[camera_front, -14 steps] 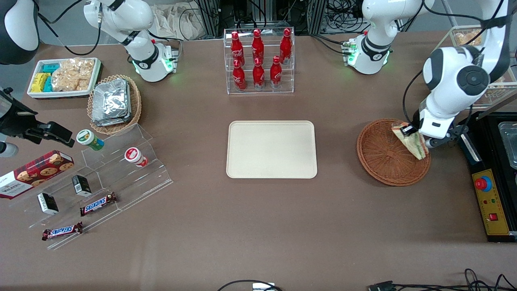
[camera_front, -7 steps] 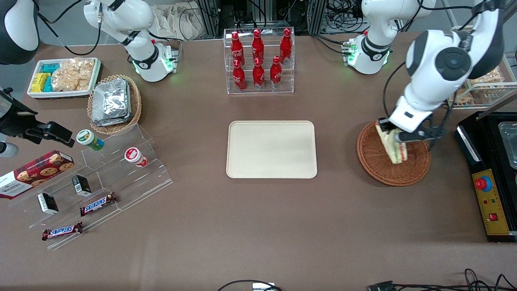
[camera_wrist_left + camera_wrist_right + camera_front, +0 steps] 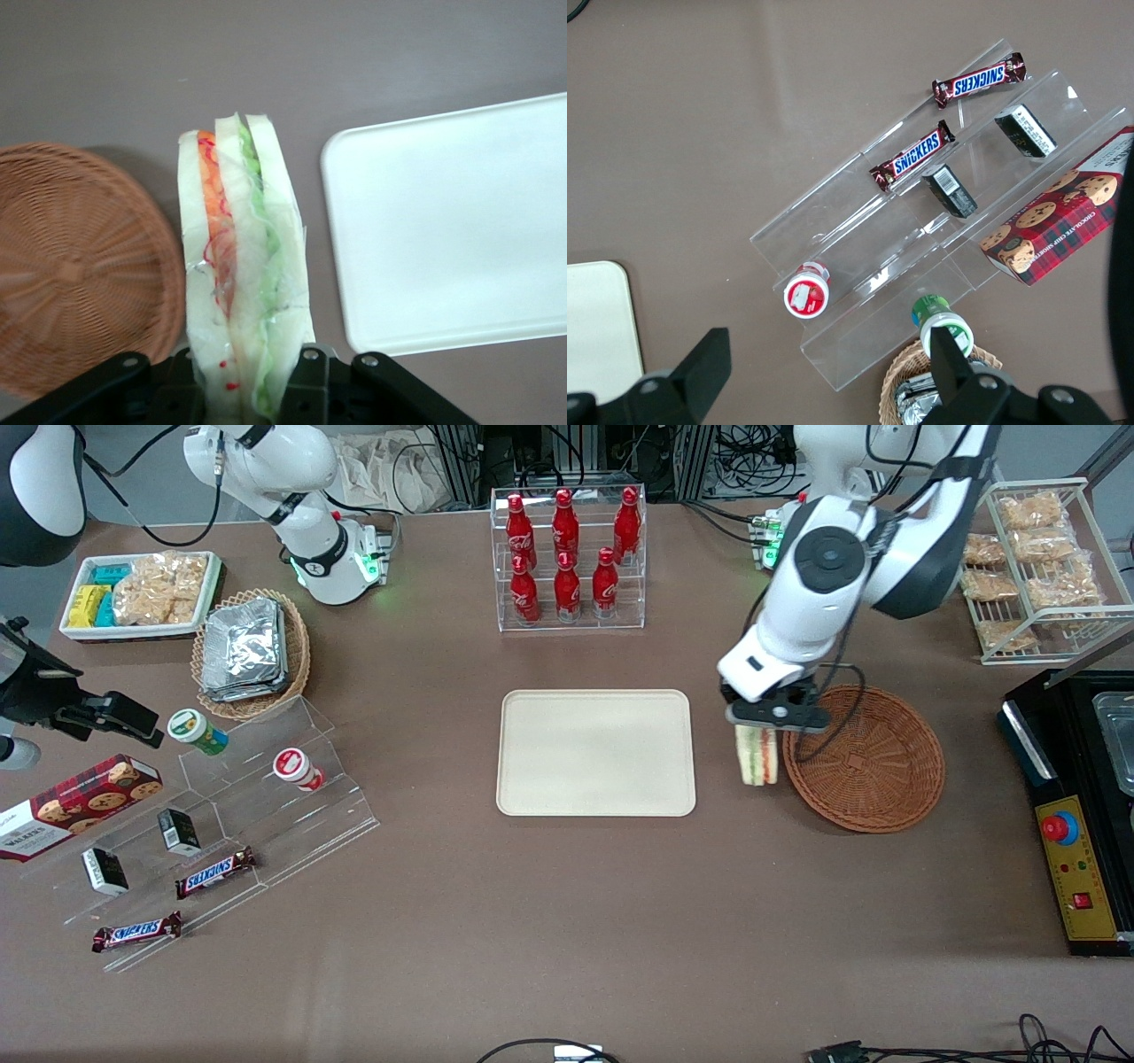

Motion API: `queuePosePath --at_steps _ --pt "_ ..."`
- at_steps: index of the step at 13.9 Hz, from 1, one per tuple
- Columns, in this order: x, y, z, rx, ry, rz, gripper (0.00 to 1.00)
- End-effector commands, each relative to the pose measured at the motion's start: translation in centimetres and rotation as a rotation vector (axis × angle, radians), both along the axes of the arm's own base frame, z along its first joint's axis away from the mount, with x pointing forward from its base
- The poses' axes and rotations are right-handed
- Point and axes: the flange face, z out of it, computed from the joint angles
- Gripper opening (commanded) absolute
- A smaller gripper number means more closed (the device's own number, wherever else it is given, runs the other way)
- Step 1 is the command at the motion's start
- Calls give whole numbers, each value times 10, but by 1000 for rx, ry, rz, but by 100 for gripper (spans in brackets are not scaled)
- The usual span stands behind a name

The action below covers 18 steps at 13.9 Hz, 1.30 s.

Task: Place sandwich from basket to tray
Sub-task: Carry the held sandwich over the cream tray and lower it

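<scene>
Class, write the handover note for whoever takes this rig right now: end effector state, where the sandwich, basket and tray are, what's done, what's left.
End effector: shut on the sandwich, hanging above the strip of table between basket and tray.
Sandwich: held at one end, hanging downward, clear of the basket in the wrist view, not yet over the tray.
Basket: nothing in it, toward the working arm's end of the table.
Tray: bare, at the table's centre.
Done: sandwich picked out of the basket.
Left: carry it over the tray, lower it, release, withdraw.
</scene>
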Motion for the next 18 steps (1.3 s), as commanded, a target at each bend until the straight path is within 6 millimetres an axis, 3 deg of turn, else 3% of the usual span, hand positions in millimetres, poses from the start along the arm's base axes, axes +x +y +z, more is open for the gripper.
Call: queuePosePath --at_steps 1,5,9,15,18 --pt "-3 -42 -21 -14 -15 -38 22" --pt "-18 -87 -80 -6 -4 -51 22" --pt "-32 -112 -137 20 -2 -62 21" --pt "-54 -125 -176 42 41 -105 22" --pt "-58 -127 -186 52 54 -114 37"
